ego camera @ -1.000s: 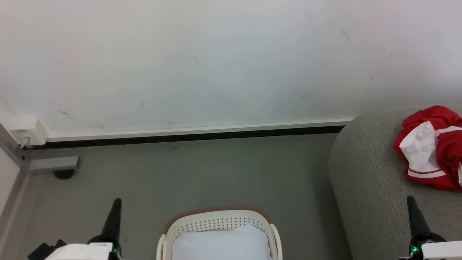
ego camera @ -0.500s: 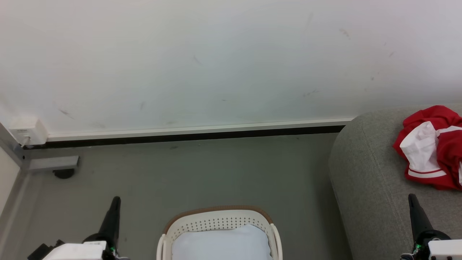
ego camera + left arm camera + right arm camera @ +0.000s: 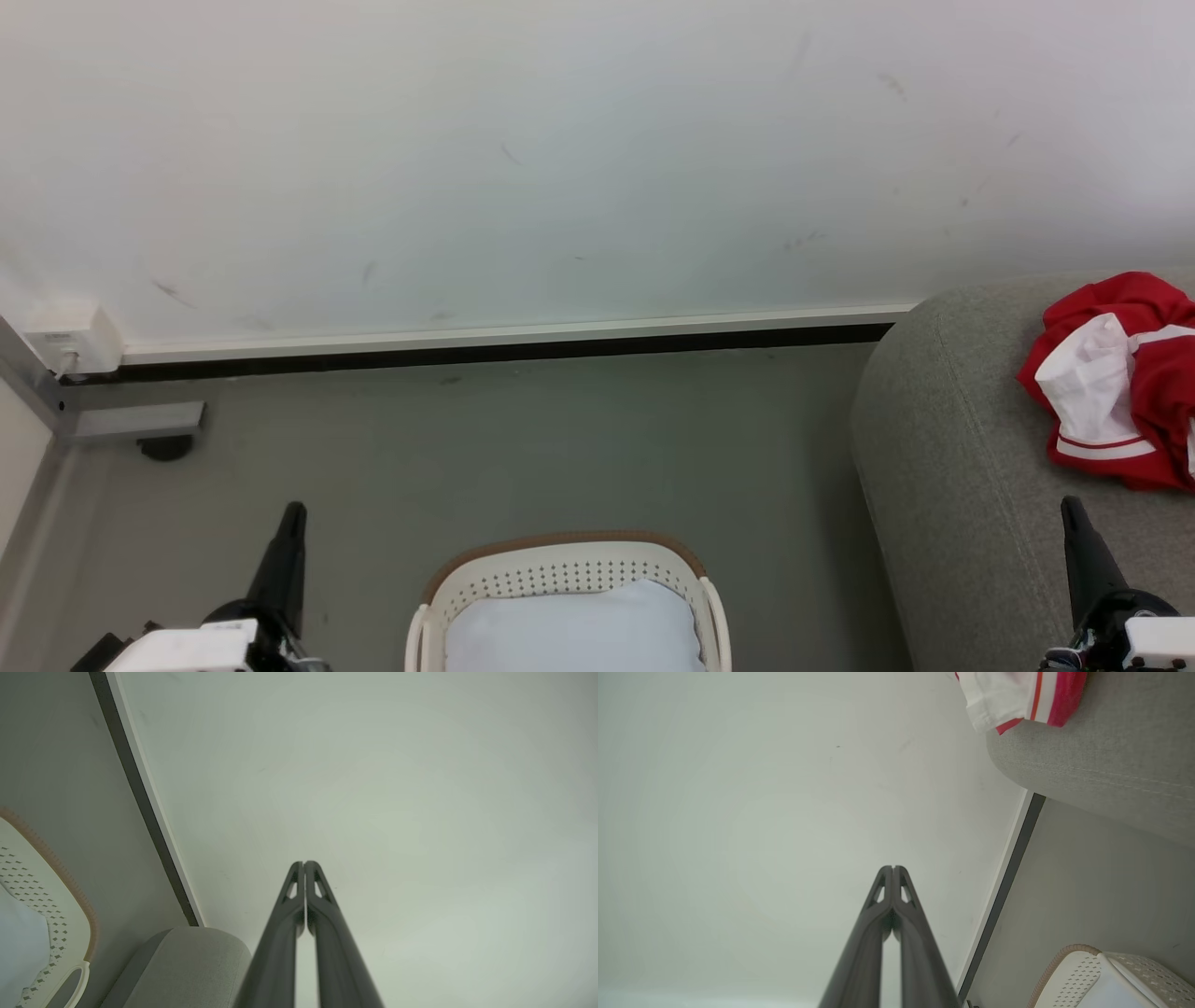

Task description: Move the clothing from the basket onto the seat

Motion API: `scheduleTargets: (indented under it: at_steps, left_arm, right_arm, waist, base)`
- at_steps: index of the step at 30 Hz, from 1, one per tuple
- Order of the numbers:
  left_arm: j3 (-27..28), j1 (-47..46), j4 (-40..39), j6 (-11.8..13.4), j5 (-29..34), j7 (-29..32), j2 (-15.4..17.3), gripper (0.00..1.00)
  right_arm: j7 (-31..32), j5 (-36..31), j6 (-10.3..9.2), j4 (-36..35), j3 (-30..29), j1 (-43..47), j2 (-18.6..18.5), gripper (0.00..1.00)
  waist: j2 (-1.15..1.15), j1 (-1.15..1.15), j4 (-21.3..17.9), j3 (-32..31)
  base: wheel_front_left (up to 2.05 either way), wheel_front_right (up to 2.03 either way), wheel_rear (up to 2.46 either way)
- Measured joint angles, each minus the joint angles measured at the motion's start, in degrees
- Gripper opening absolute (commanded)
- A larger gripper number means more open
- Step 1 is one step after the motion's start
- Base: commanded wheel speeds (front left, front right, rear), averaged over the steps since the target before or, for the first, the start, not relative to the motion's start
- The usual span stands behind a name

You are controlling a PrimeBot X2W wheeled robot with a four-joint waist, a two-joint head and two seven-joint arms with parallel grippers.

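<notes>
The clothing (image 3: 1120,383) lay bunched on top of the seat (image 3: 952,448) at the far right of the head view, red folds around a white panel. It lay ahead of the right gripper (image 3: 1070,504) and a little to its right, apart from it. The left gripper (image 3: 292,511) hung over the floor, well apart from the garment, with the basket (image 3: 560,569) between the two grippers. The basket held a pale blue-white pad (image 3: 569,635). Both grippers were closed tight, fingers pressed together and holding nothing — the wrist views showed the tips meeting. Against a second earlier, each gripper had drifted slightly outward — left leftward, right rightward — while clothing, basket and seat had not shifted.
</notes>
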Motion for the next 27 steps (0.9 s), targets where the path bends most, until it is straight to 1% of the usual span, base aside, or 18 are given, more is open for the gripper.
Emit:
scheduleTargets:
  at_steps: [4,27]
  left_arm:
    - [0.13,-0.05,-0.07,0.0,-1.01,0.23,0.01,0.0]
    - [0.14,-0.08,-0.08,0.0,-1.01,0.24,0.01,0.0]
  right_arm:
    - [0.25,1.18,0.0,0.01,-0.21,-0.07,0.03,0.0]
    - [0.32,1.16,0.0,0.03,-0.4,-0.09,0.15,0.0]
  waist:
    - [0.0,0.0,0.01,0.02]
    - [0.0,0.0,0.01,0.02]
  base:
    - [0.0,0.0,0.0]
    - [0.0,0.0,0.0]
